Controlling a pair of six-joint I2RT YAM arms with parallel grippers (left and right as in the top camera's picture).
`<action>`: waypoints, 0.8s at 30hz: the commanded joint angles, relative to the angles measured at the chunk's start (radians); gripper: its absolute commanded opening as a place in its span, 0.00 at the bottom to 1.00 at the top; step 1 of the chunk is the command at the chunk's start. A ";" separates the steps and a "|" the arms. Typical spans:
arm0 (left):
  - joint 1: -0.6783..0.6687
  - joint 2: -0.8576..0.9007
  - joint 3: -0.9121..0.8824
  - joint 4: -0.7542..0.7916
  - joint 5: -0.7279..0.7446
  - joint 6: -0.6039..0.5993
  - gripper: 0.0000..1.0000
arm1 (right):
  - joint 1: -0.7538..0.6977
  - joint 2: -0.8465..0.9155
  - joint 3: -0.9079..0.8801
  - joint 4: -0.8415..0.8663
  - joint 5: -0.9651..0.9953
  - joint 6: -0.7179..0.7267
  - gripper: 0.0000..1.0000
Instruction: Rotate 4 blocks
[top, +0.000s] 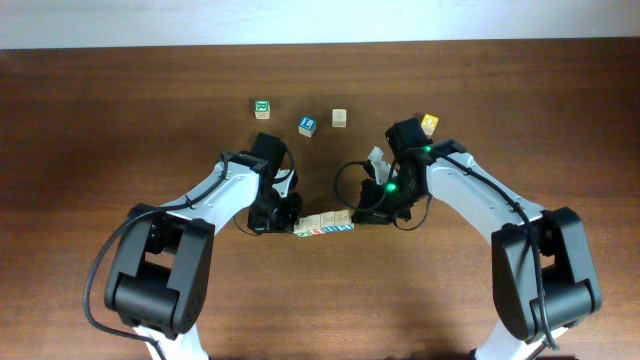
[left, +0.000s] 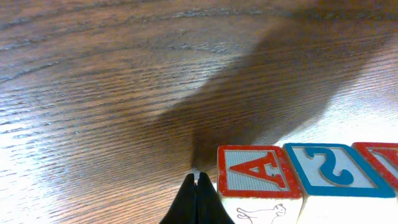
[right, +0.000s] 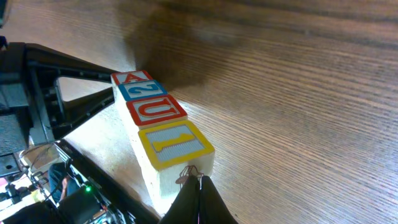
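Overhead, 4 blocks (top: 325, 222) (touching row), open table (top: 330, 300) in front

blocks (top: 325, 222): long sides free, ends blocked

Four top faces to read along the row of blocks (right: 158, 124), from the right wrist view: the far block (right: 130, 78) shows a red A in a red frame. The second block (right: 142, 91) has a blue character in a blue frame, S or 2, tough call. The third block (right: 157, 111) gives a red U, and the near block (right: 174, 144) a yellow 1 or I. Overhead, the green-printed cube (top: 262, 108) and blue-printed cube (top: 307, 125) are too small to read
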 joint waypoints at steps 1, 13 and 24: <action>-0.028 -0.022 0.012 0.014 0.139 0.016 0.00 | 0.066 -0.016 0.036 0.018 -0.089 0.005 0.04; -0.028 -0.022 0.012 0.013 0.139 0.016 0.00 | 0.111 -0.016 0.055 0.019 -0.082 0.005 0.04; -0.028 -0.022 0.012 0.013 0.140 0.016 0.00 | 0.146 -0.016 0.055 0.024 -0.059 0.023 0.04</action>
